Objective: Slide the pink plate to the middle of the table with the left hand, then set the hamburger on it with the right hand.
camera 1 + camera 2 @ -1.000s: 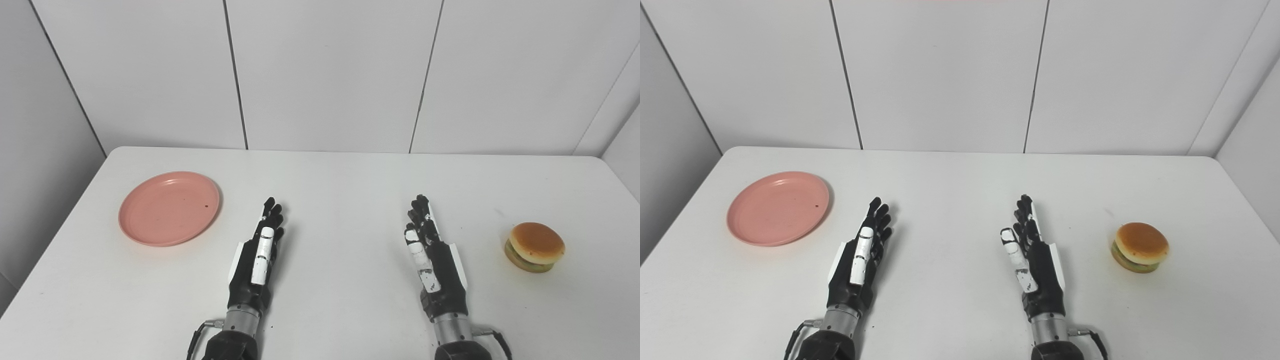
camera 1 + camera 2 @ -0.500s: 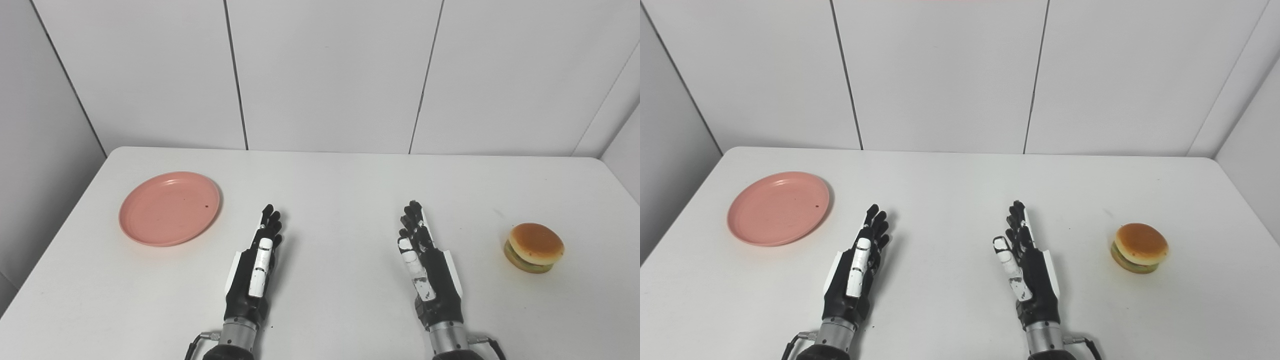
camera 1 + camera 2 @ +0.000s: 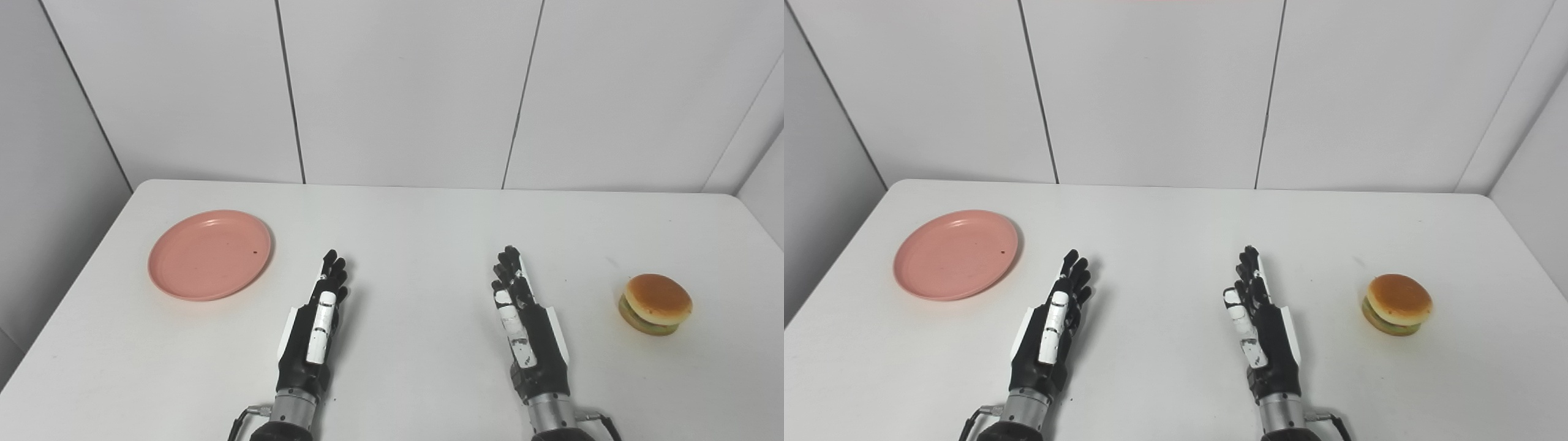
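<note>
The pink plate (image 3: 209, 255) lies at left of the frame, the hamburger (image 3: 655, 304) at right on the white surface (image 3: 416, 233). Left hand (image 3: 313, 331) and right hand (image 3: 527, 334) are empty, fingers extended. The plate looks light, stiff and slippery: push its rim. The burger seems soft: hold its sides.

White table (image 3: 416, 220) — pale panelled walls (image 3: 398, 92) behind.

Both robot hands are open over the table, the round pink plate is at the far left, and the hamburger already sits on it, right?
Not quite. The hamburger with its tan bun sits on the bare white table at the right, far from the empty round pink plate, as the left eye view shows. The left robot hand and right robot hand are open.
</note>
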### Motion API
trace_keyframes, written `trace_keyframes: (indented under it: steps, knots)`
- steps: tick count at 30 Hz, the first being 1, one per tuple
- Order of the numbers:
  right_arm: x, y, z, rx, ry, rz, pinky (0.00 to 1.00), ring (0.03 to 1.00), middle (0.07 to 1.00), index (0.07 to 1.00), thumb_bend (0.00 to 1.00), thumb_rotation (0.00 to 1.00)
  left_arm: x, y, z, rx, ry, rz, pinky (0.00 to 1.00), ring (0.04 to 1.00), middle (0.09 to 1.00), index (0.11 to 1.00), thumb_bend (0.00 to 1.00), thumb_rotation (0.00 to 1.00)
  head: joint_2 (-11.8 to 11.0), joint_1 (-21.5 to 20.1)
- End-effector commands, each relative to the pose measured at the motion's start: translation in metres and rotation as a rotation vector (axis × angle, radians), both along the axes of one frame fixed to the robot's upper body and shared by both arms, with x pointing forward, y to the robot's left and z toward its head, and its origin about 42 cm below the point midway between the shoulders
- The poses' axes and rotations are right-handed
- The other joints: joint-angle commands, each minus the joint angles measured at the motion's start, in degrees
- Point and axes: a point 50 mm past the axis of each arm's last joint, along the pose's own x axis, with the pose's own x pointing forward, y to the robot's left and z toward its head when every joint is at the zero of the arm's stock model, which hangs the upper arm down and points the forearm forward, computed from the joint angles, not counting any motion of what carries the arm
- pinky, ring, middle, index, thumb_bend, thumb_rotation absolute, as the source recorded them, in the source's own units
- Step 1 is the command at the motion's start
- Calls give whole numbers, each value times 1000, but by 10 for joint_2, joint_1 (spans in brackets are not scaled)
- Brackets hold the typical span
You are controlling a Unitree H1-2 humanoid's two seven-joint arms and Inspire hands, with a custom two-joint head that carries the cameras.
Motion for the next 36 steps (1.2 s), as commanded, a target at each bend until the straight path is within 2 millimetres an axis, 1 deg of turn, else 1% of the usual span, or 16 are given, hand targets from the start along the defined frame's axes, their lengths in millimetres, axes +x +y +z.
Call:
trace_keyframes:
  steps: [1,2,3,4,5,7,9,11,14,18,21,24,28,29,32,36]
  knots:
    - [-12,-24,-25,-33,54,-17,1000,1000,1000,1000,527,850,-17,-3,-31,14,92,7,1000,1000,1000,1000,522,1000,-1,31]
    - [-12,-28,-25,-34,53,-16,1000,1000,1000,1000,520,856,-17,-5,-31,19,94,8,1000,1000,1000,1000,534,1000,-2,40]
    - [-12,-32,-26,-29,52,-15,1000,1000,1000,1000,511,858,-16,-8,-32,23,96,10,1000,1000,1000,998,536,1000,-7,59]
    - [-11,-35,-27,-22,52,-12,1000,1000,1000,1000,503,852,-16,-10,-33,31,98,15,1000,1000,1000,995,537,1000,-7,59]
    - [-11,-38,-28,-18,53,-10,1000,1000,1000,1000,499,848,-15,-13,-34,37,100,17,1000,1000,1000,992,540,1000,-9,75]
    - [-9,-44,-28,-17,51,-5,1000,1000,1000,1000,496,847,-15,-17,-35,47,110,20,1000,1000,1000,994,551,1000,-9,87]
    - [-8,-49,-29,-7,45,-5,1000,1000,1000,1000,482,839,-14,-21,-36,65,118,24,1000,1000,1000,992,562,1000,-8,94]
    - [-8,-52,-30,5,44,-3,1000,1000,1000,1000,483,823,-14,-24,-35,80,125,27,1000,1000,1000,993,569,1000,-6,96]
    - [-7,-55,-31,11,41,-4,1000,1000,1000,1000,494,828,-12,-27,-34,83,123,35,1000,1000,1000,996,569,1000,-4,98]
    - [-7,-58,-30,0,38,8,1000,1000,1000,1000,503,851,-9,-29,-32,73,105,45,1000,1000,1000,995,575,1000,-1,102]
    - [-8,-59,-30,7,36,10,1000,1000,1000,1000,503,838,-6,-28,-28,51,88,58,1000,1000,1000,996,558,1000,2,105]
    - [-8,-59,-29,15,39,3,1000,1000,1000,1000,513,824,-1,-24,-19,19,69,68,1000,1000,1000,1000,585,1000,3,105]
    - [-8,-59,-28,15,41,4,1000,1000,1000,1000,509,831,5,-18,-6,-11,28,98,1000,1000,1000,1000,565,1000,5,105]
    - [-8,-59,-28,13,40,4,1000,1000,1000,1000,509,833,6,-16,-3,-24,21,102,1000,1000,1000,999,579,1000,5,105]
    - [-7,-59,-28,33,41,7,1000,1000,1000,1000,508,810,14,-2,10,-30,-23,113,1000,1000,1000,999,596,1000,6,106]
    - [-7,-60,-28,13,38,12,1000,1000,1000,1000,519,823,18,17,23,3,-48,143,1000,994,994,990,611,1000,5,108]
